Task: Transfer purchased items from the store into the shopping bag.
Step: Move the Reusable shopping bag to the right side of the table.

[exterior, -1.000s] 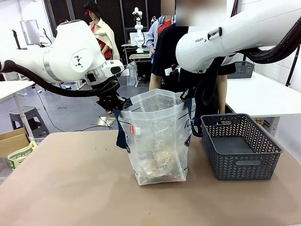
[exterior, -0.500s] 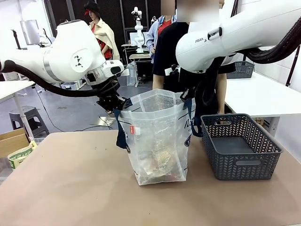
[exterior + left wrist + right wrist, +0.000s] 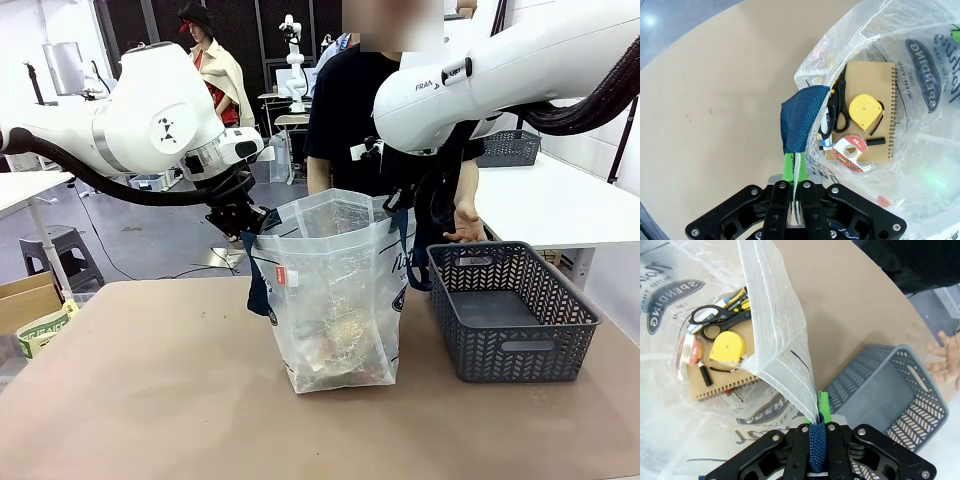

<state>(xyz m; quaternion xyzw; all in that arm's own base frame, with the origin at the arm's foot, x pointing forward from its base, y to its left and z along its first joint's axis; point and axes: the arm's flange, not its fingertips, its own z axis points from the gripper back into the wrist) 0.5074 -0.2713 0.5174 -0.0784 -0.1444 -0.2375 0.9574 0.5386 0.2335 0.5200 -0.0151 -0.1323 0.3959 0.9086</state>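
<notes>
Left gripper (image 3: 794,175) tight on shopping bag (image 3: 335,300) rim (fully closed); right gripper (image 3: 817,421) likewise

**Brown table carrying a bag and a basket**

The table (image 3: 150,400) has a plain, matte brown top that spans the width of the front view, and its near part is bare. The shopping bag (image 3: 335,300) stands upright on it at about the middle, with its translucent bottom resting on the surface. Just beside the bag, toward the robot's right, a dark grey lattice basket (image 3: 510,320) sits flat on the top. A narrow strip of brown shows between the two, and the basket reaches close to the table's right edge. In the left wrist view the same brown surface lies beside the bag, with a few faint marks on it.
</notes>
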